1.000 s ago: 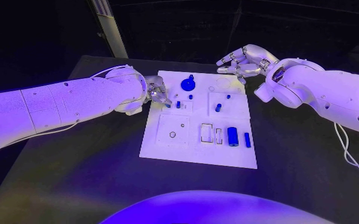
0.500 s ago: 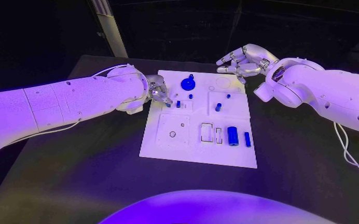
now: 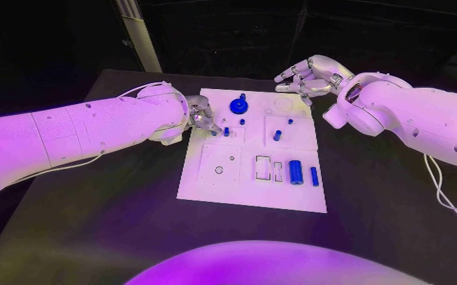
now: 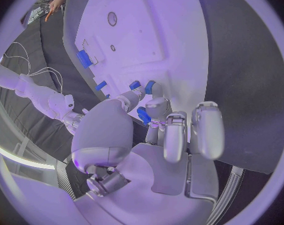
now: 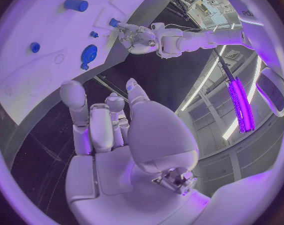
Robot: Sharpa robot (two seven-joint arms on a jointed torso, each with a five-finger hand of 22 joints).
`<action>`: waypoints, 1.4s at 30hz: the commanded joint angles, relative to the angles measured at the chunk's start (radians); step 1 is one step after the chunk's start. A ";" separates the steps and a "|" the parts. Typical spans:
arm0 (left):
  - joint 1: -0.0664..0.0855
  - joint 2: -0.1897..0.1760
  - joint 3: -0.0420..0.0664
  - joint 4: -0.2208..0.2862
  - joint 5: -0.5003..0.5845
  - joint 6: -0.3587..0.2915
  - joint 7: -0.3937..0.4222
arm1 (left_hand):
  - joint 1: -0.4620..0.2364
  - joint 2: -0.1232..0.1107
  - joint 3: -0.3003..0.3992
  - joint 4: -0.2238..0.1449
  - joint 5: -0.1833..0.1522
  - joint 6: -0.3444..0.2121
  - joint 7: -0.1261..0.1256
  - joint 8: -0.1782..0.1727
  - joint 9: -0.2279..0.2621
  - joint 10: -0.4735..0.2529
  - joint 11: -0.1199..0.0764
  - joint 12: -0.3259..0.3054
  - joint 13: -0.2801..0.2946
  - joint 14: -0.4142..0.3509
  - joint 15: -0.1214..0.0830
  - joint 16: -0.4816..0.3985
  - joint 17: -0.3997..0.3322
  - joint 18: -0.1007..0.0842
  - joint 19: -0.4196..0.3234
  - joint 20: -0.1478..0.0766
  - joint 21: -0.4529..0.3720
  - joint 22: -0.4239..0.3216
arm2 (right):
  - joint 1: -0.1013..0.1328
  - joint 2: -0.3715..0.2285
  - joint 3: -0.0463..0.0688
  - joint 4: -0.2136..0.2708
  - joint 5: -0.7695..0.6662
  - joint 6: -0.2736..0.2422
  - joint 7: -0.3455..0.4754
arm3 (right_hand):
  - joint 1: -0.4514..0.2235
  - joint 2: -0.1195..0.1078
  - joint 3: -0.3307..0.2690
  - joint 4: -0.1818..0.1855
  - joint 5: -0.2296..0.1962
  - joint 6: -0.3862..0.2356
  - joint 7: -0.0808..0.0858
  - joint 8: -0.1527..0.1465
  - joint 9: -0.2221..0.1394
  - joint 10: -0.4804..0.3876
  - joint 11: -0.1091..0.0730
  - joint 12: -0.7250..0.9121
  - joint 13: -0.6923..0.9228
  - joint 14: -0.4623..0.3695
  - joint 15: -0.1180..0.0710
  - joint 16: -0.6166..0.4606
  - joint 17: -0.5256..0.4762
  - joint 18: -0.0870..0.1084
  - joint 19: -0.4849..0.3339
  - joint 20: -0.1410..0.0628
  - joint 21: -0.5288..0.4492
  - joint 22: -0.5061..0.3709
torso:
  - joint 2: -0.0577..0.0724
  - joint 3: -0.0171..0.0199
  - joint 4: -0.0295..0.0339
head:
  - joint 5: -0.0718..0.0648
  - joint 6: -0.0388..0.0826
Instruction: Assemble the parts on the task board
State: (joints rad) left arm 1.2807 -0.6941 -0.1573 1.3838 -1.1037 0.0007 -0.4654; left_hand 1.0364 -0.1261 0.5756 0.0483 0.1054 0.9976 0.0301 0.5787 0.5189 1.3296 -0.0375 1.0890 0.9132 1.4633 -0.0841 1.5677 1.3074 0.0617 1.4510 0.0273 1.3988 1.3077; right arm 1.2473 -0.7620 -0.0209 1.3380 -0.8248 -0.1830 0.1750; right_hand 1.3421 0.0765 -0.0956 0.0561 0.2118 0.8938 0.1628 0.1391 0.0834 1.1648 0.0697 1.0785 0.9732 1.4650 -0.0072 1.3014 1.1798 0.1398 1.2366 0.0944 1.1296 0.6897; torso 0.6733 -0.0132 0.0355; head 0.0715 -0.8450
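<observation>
The white task board lies mid-table. On it are a blue gear, several small blue pegs such as one mid-board, and a blue cylinder with a thin blue bar beside it. My left hand sits at the board's far left edge. In the left wrist view its thumb and a finger pinch a small blue peg just over the board. My right hand hovers over the board's far right corner, fingers apart and holding nothing. The right wrist view shows the right hand, the gear and the left hand.
Rectangular slots and a round hole mark the board's near half. A slanted pale post stands behind the table's far left. A cable hangs from my right arm. Bare black table surrounds the board.
</observation>
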 commanded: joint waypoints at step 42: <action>0.001 -0.003 0.000 0.002 0.179 -0.314 0.446 | 0.235 0.077 -0.361 0.125 -0.001 -0.248 0.115 -0.083 -0.136 -0.403 0.106 -0.365 -0.401 -0.093 0.082 -0.330 -0.175 0.121 -0.354 0.070 -0.539 -0.595 | 0.002 0.002 0.000 -0.005 0.000 -0.013 0.018 | -0.007 0.001 -0.007 -0.001 0.007 -0.013 0.000 0.003 -0.002 -0.016 0.003 -0.013 -0.011 0.022 -0.002 -0.008 -0.006 0.011 -0.011 0.003 -0.013 -0.013 | -0.001 -0.0005 0.0007 | -0.010 0.004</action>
State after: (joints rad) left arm 1.2804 -0.7032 -0.1581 1.3931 -0.9479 -0.2411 -0.1832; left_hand 1.2488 -0.0510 0.2068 0.1840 0.1054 0.7576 0.1453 0.4999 0.3867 0.9446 0.0659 0.7399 0.5237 1.3908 -0.0054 1.2762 1.1687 0.1718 1.1269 0.0942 0.9051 0.7600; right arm 1.2470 -0.7609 -0.0210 1.3337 -0.8250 -0.1845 0.1763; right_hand 1.3421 0.0765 -0.0956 0.0561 0.2118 0.8871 0.1633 0.1391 0.0825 1.1567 0.0733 1.0708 0.9646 1.4650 -0.0072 1.2988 1.1751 0.1399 1.2331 0.0981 1.1210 0.6784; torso 0.6727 -0.0140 0.0367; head 0.0619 -0.8422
